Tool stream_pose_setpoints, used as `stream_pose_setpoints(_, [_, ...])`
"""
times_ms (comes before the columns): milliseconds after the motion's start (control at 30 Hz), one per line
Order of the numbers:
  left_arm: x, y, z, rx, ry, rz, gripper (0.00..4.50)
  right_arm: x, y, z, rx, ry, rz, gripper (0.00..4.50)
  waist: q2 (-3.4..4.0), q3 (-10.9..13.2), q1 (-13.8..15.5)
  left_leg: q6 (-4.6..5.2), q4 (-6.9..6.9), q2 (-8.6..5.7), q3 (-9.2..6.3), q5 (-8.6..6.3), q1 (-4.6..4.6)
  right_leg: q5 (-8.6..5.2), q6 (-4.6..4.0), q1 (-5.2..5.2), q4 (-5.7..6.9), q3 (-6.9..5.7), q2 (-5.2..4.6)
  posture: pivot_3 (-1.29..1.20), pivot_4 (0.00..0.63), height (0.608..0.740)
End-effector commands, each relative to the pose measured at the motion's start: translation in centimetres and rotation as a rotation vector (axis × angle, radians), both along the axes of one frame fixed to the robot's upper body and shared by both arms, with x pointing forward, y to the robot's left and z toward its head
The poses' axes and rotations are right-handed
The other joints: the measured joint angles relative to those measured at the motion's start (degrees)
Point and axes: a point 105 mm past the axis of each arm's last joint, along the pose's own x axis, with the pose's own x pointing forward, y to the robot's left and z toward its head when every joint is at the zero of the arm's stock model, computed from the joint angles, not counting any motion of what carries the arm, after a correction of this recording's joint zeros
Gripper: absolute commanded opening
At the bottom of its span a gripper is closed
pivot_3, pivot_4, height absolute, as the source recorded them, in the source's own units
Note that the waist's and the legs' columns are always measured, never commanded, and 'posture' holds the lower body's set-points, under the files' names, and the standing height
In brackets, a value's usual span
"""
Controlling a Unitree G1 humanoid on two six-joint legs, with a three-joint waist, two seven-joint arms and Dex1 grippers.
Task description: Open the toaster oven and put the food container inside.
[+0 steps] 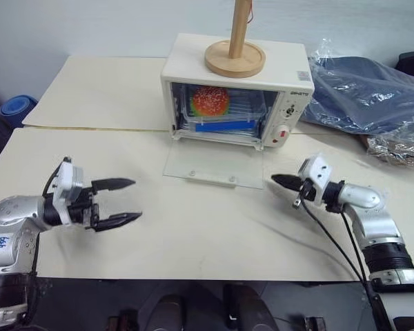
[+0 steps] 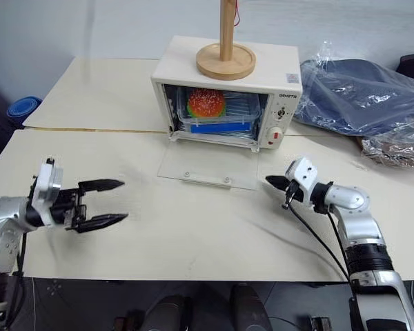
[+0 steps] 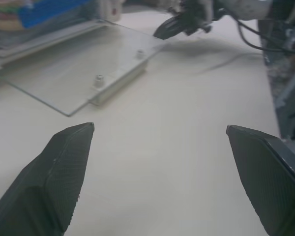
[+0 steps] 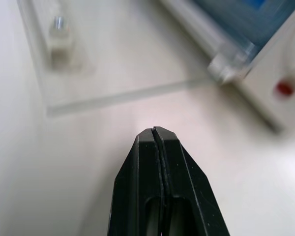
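You have one toaster oven [image 1: 234, 93] at the far middle of the table [image 1: 193, 241], its open front facing you and its long side running left to right. Its glass door [image 1: 210, 167] is dropped flat onto the table, reaching toward you, with the two handle screws along its near edge. One food container [image 1: 224, 110] sits inside the oven on the rack, its long axis left to right like the oven's, a blue strip along its near edge and the sesame-bun hamburger [image 1: 209, 101] showing through the clear plastic. The knobs and one red button [image 1: 284, 135] are on the panel at the oven's right end. One wooden stand [image 1: 236, 55] rests on the oven's roof. To the far right lies one crinkly plastic bag [image 1: 366, 89] over dark blue cloth.

Your left gripper [image 1: 127, 201] hovers near left, well apart from the door, fingers spread wide and holding nothing, pointing right. Your right gripper [image 1: 276, 180] is just beside the door's near right corner, fingers pressed together on nothing, pointing left
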Motion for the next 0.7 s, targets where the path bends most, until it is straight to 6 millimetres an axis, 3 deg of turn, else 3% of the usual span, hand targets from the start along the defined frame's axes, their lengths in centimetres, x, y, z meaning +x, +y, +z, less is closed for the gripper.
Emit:
stream_pose_setpoints(33, [0.2, -1.4, 1.7, -0.047, -0.105, -0.048, 4.47, 0.5, 1.6, 0.8, 0.033, -0.063, 0.060, 0.00, 0.01, 0.01, -0.08, 0.01, 0.02, 0.00, 0.00, 0.00, 0.00, 0.00, 0.00, 0.00, 0.03, 0.00, 0.00, 0.00, 0.150, 0.740])
stream_pose_setpoints(167, [1.1, -1.8, 2.7, -0.124, -0.170, 0.003, 4.47, 0.4, 3.0, 1.4, 0.123, -0.101, 0.101, 0.00, 0.01, 0.01, -0.05, -0.03, -0.01, 0.01, 0.00, 0.02, 0.00, 0.00, 0.00, -0.02, 0.06, 0.00, 0.03, 0.00, 0.150, 0.740])
stream_pose_setpoints(300, [3.4, 0.0, 5.5, -0.310, -0.267, 0.259, 4.47, 0.4, 3.8, 5.0, 0.404, -0.206, 0.089, 0.00, 0.01, 0.01, -0.09, -0.11, 0.00, 0.04, -0.02, 0.06, -0.04, 0.00, 0.01, -0.03, 0.19, -0.02, 0.04, 0.00, 0.150, 0.740])
stream_pose_setpoints(433, [4.5, 1.7, 6.7, -0.365, -0.307, 0.448, 4.47, 0.5, 3.5, 7.9, 0.568, -0.280, 0.076, 0.00, 0.01, 0.01, -0.02, -0.12, 0.02, 0.04, -0.03, 0.06, -0.03, 0.00, 0.01, -0.04, 0.25, -0.03, 0.04, 0.00, 0.150, 0.740])
stream_pose_setpoints(567, [4.9, 2.8, 6.0, -0.304, -0.286, 0.539, 4.47, 0.7, 3.5, 11.2, 0.666, -0.335, 0.092, 0.00, 0.02, 0.01, -0.02, -0.13, 0.01, 0.03, -0.03, 0.06, -0.03, 0.01, 0.01, -0.04, 0.24, -0.03, 0.03, 0.00, 0.150, 0.740])
stream_pose_setpoints(700, [4.4, 3.5, 3.2, -0.112, -0.254, 0.555, 4.47, -0.3, 3.7, 12.2, 0.621, -0.297, 0.178, 0.00, 0.03, 0.01, -0.04, -0.15, -0.14, 0.04, -0.04, 0.07, -0.03, 0.01, 0.01, -0.07, 0.19, -0.02, 0.04, 0.00, 0.150, 0.740])
